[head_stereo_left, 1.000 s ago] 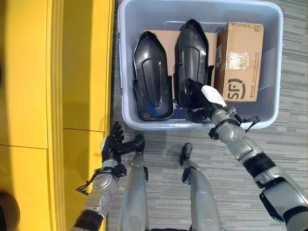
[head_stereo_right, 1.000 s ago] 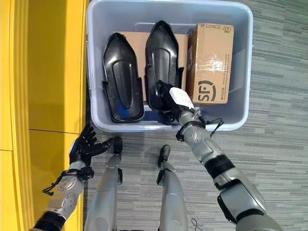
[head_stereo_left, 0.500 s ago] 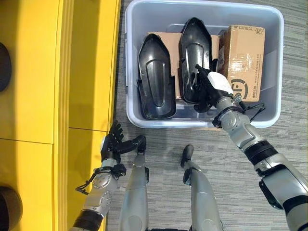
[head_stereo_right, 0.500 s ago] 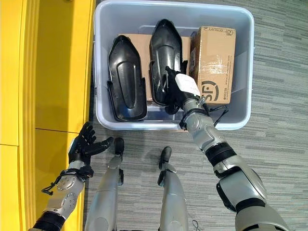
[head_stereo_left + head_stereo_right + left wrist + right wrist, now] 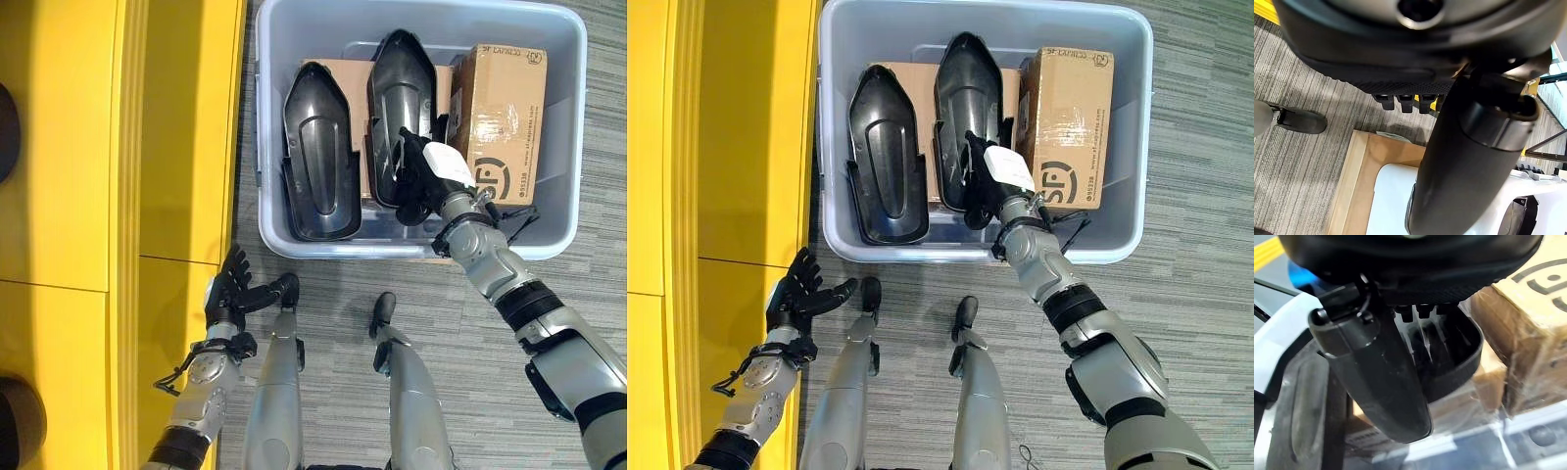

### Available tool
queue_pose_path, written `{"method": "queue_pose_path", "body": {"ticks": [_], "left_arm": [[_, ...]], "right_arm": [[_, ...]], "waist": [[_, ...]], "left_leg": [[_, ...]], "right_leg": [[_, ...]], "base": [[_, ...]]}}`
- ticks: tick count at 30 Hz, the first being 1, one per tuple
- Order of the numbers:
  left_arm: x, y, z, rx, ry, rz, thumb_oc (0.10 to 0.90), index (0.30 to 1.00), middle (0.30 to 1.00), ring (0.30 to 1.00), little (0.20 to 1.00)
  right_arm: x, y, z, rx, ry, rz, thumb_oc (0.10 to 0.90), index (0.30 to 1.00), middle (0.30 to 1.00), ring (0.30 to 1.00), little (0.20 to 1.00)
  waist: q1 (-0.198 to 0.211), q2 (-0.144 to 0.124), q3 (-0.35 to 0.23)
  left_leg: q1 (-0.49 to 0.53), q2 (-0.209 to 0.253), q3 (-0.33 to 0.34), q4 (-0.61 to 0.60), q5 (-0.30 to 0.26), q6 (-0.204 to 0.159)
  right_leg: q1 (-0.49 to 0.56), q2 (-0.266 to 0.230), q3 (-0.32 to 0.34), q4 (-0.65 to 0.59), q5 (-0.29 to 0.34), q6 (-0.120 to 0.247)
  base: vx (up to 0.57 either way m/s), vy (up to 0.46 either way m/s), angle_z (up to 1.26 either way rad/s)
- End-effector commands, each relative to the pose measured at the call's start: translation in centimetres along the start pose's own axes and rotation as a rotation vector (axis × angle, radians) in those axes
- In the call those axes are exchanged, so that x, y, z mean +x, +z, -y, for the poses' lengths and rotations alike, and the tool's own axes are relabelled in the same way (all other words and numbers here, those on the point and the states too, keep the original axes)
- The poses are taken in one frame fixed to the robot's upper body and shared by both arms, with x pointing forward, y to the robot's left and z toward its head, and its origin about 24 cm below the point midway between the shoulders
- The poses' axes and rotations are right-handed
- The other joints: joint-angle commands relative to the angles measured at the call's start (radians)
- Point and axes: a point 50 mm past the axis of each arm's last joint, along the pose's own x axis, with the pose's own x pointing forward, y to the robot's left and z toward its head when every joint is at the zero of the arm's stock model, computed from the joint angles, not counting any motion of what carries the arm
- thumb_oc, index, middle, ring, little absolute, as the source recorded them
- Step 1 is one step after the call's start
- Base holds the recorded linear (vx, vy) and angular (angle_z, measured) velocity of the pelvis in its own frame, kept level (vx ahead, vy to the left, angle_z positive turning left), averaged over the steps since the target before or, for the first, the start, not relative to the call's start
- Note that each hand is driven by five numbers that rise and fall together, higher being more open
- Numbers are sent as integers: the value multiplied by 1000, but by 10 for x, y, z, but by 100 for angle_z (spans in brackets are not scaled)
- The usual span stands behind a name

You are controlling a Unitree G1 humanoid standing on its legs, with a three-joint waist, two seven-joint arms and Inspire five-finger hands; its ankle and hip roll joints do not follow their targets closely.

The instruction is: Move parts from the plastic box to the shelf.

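1. Left eye view: grey plastic box (image 5: 562, 227) sat on striped carpet (image 5: 578, 294), just beside the yellow shelf (image 5: 167, 137). Inside it lay two black moulded parts side by side, left part (image 5: 318, 157) and right part (image 5: 402, 108), over a flat cardboard sheet (image 5: 355, 78), with a taped cardboard carton (image 5: 509, 117) at the right end.
2. Same view: right hand (image 5: 423, 176) reached into the box over the near end of the right part, fingers over its edge; whether it truly gripped, I could not tell from here. Left hand (image 5: 231, 292) hung low by the shelf front, fingers spread, holding nothing.
3. Right eye view: same layout; right hand (image 5: 991, 181) on the right part's near end, carton (image 5: 1068, 117) just beside it, left hand (image 5: 798, 292) open and well apart from the box.
4. Left wrist view: left hand's thumb (image 5: 1469, 161) stood straight, fingers uncurled, nothing held; carpet and a pale wooden board (image 5: 1359, 186) beyond.
5. Right wrist view: fingers (image 5: 1418, 316) reached over the rim of the black part (image 5: 1449, 357), thumb (image 5: 1376, 377) outside it; closure unclear.
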Motion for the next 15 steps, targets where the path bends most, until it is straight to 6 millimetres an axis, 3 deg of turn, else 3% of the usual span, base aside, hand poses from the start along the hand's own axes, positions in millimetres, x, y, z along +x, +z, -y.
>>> {"method": "queue_pose_path", "body": {"ticks": [1, 2, 3, 15], "left_arm": [[-3, 30, 9, -29, -42, 167, 900, 1000, 1000, 1000, 1000], [-3, 31, 8, -27, -40, 170, 900, 1000, 1000, 1000, 1000], [-3, 32, 9, -29, -41, 173, 900, 1000, 1000, 1000, 1000], [0, 29, 12, -17, -51, 161, 900, 1000, 1000, 1000, 1000]], "right_arm": [[14, 17, 49, -60, -170, 78, 900, 1000, 1000, 1000, 1000], [15, 17, 49, -63, -170, 78, 555, 517, 517, 517, 517], [15, 18, 48, -67, -167, 80, 400, 300, 300, 300, 300], [9, 21, 32, -32, -118, 109, 400, 300, 300, 300, 300]], "waist": [[5, 14, -13], [5, 15, -13], [4, 17, -13], [0, 7, -13]], "left_leg": [[24, 49, 4, 114, -131, -19], [19, 48, 4, 115, -130, -19], [15, 48, 4, 119, -130, -18], [49, 55, 0, 103, -123, -21]], "right_leg": [[104, -104, 49, -127, 132, 95], [100, -104, 48, -126, 132, 95], [95, -103, 49, -122, 130, 94], [120, -100, 44, -116, 127, 95]], "base": [[0, 0, 0], [0, 0, 0], [0, 0, 0], [0, 0, 0]]}}
